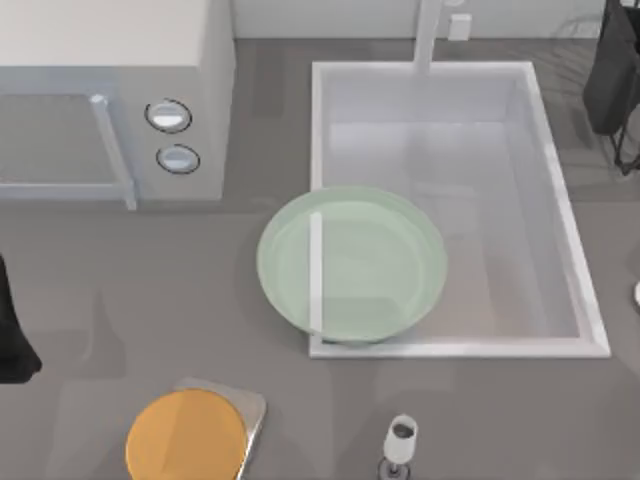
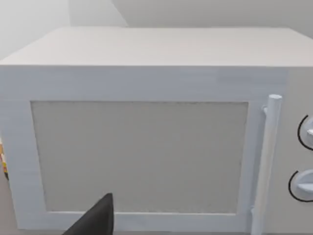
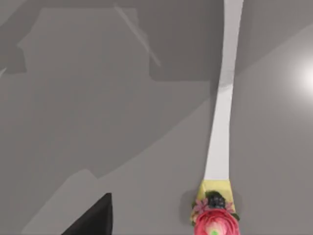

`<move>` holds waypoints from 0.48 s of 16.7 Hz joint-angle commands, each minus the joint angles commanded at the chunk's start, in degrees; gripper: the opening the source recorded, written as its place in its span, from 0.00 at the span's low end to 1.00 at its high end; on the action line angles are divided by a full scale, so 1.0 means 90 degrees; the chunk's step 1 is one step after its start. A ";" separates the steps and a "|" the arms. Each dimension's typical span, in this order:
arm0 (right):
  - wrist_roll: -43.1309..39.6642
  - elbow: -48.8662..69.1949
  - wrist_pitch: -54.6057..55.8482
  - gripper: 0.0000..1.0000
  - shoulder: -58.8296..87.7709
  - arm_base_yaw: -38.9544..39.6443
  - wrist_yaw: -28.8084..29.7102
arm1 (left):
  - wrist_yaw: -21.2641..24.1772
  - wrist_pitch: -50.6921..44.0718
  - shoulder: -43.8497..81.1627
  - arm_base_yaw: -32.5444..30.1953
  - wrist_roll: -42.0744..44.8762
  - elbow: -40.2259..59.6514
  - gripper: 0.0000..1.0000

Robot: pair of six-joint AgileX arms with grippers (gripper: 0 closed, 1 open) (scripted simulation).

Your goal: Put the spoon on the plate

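The spoon (image 3: 220, 147) lies on the grey counter in the right wrist view, a thin white handle ending in a red-and-pink flower-like knob (image 3: 215, 223). A dark part of my right gripper (image 3: 95, 220) shows beside that knob, apart from it. The pale-green glass plate (image 1: 352, 262) sits mid-table, overlapping the left edge of the sink (image 1: 560, 210). My right arm (image 1: 615, 70) is out of the top view. My left arm (image 1: 10, 335) stays parked at the left edge, facing the microwave (image 2: 146, 147). A small white sliver (image 1: 637, 293) shows at the right edge; I cannot tell what it is.
A white microwave (image 1: 110, 110) stands at the back left. An orange disc (image 1: 186, 438) rests on a grey board (image 1: 250, 408) at the front left. A wine glass (image 1: 400, 442) stands at the front centre. The sink has a tap (image 1: 430, 35) behind it.
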 joint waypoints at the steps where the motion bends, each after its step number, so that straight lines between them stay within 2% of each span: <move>1: 0.0006 -0.0055 0.0080 1.00 0.0042 -0.0003 0.0000 | 0.0000 0.0000 0.0000 0.0000 0.0000 0.0000 1.00; 8: 0.0023 -0.1080 0.2049 1.00 0.0920 -0.0015 0.0002 | 0.0000 0.0000 0.0000 0.0000 0.0000 0.0000 1.00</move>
